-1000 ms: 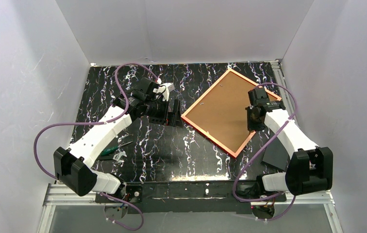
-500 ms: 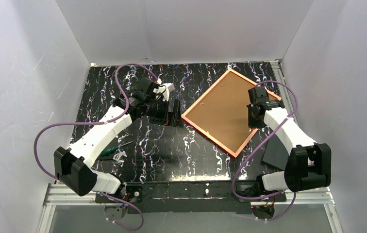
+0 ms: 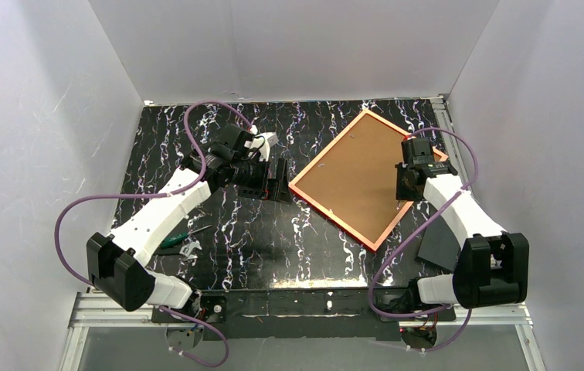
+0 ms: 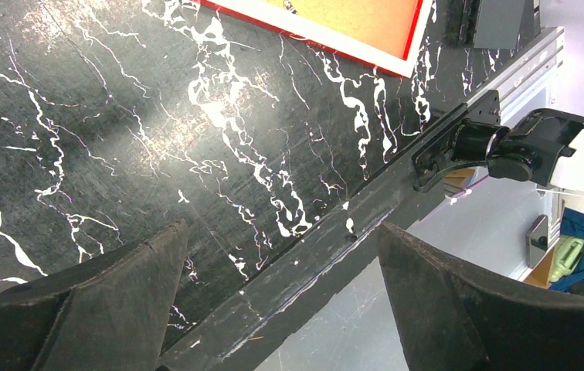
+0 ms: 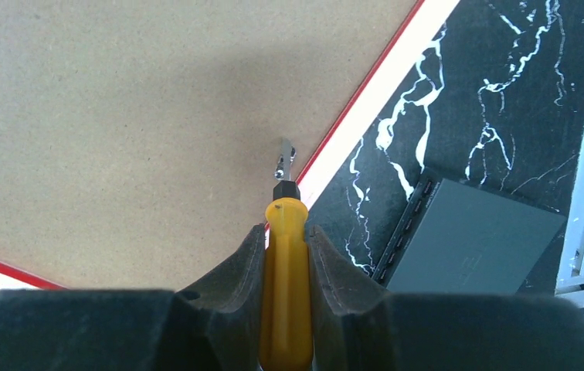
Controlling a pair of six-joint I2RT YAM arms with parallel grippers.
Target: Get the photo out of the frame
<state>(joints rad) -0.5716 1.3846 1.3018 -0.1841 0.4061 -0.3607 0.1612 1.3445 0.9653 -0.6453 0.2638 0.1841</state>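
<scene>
The red frame [image 3: 334,219] lies back up on the table, turned like a diamond, with the brown backing board [image 3: 354,178] filling it. The photo is hidden under the board. My right gripper [image 3: 405,188] is over the frame's right edge, shut on a yellow-handled screwdriver [image 5: 285,294]. The screwdriver's tip sits at a small metal clip [image 5: 283,158] on the backing board [image 5: 134,116], next to the frame's rim [image 5: 374,85]. My left gripper [image 3: 277,182] is open and empty, just left of the frame's left corner. In the left wrist view, my left gripper [image 4: 283,228] sees a frame corner [image 4: 335,46], the table and part of my other arm.
A flat dark grey device [image 3: 437,246] lies on the table right of the frame and under my right arm; it also shows in the right wrist view [image 5: 466,236]. A green-handled tool [image 3: 177,238] and a small wrench [image 3: 190,249] lie near my left arm. White walls enclose the table.
My right gripper has shifted slightly right and back along the frame's right edge with the screwdriver. The left arm and the frame have not moved.
</scene>
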